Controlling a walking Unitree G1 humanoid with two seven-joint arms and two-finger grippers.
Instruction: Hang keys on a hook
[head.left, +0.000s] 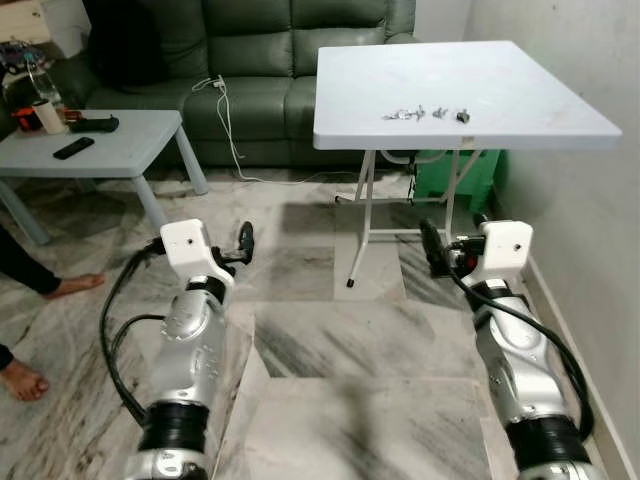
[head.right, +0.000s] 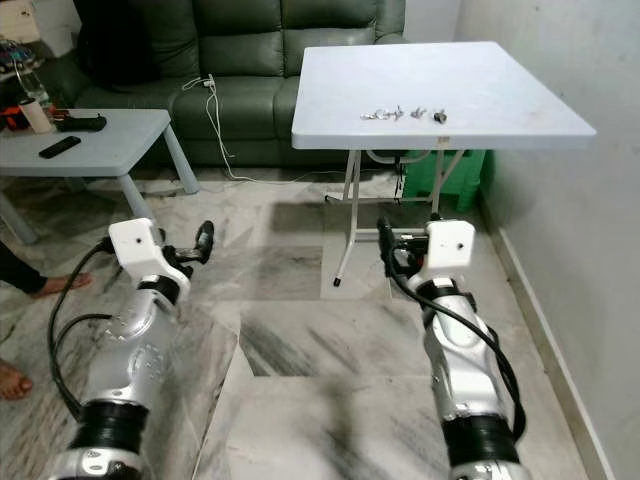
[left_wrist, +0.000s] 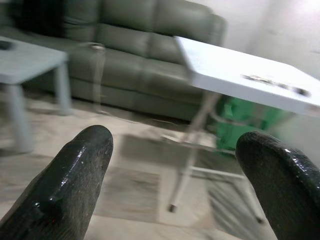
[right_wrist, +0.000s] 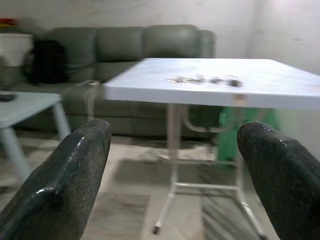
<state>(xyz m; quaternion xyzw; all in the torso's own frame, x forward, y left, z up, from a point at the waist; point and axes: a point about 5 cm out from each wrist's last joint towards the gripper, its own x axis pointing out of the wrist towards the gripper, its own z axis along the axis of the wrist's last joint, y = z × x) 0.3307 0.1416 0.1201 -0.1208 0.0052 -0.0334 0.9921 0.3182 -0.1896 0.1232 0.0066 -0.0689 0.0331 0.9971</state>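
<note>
Keys (head.left: 420, 114): small metal cluster lying on the white folding table (head.left: 520, 120), toward its near edge, well apart from both grippers. Left gripper (left_wrist: 172, 175): fingers spread, empty, held high over the marble floor (head.left: 330, 350). Right gripper (right_wrist: 175, 175): fingers spread, empty, facing the table. Green sofa (head.left: 260, 60) behind.

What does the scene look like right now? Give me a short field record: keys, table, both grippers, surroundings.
keys: small metal pieces lying on the white folding table, not yet picked up
left gripper: open, raised over the floor, short of the table
right gripper: open, raised, near the table's legs
hook: cannot tell from these views
surroundings: green sofa behind; low table with a remote; a person's bare feet
</note>
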